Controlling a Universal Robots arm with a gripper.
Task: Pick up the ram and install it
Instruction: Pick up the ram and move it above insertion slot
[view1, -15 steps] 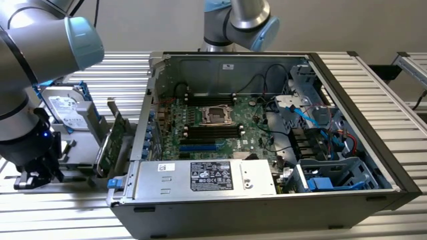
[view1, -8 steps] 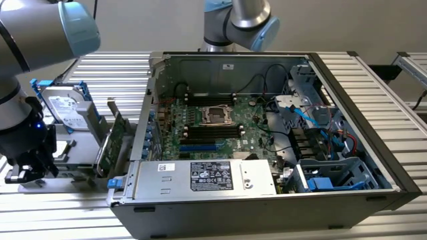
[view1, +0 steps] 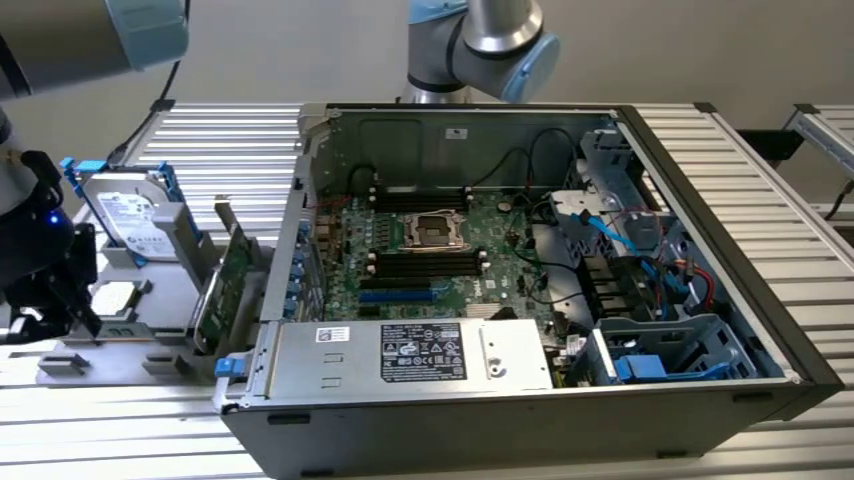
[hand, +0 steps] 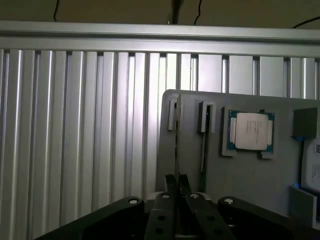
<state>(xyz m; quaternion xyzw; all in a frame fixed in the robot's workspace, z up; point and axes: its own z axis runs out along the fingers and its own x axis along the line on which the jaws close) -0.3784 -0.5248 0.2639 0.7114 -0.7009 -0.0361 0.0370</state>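
Pinching inward, the claw (hand: 177, 181) had its two dark fingers (hand: 170, 184) set nearly together, with only a sliver of gap between them. The top edge of the ram (hand: 176, 145) sat in that gap. The claw therefore appeared to have hold of the ram, though how firmly could not be judged.

The ram hung with its long edge down above a narrow, empty slot of a gray tray (hand: 240, 190), close to the tray's side edge where the bare ribbed tabletop (hand: 75, 125) began. From the wrist it showed edge-on as one thin dark line. Its long axis ran parallel to the tabletop's ribs, and the fingers closed across its thin width, one against each flat face. The ram lay straight beneath the claw, off to neither side.

Just beside it, a second slot held another thin dark strip (hand: 202, 147). Past that slot a square processor chip (hand: 250, 131) lay flat in its own recess.

In the exterior view, the tray stood on the tabletop at the exterior view's left, next to an open computer case (view1: 801, 370). Inside the case, on the green motherboard (view1: 400, 285), lay the long black memory slots (view1: 424, 262). They seemed to run roughly the same way as the tabletop's ribs, and so roughly in line with the ram's own length.
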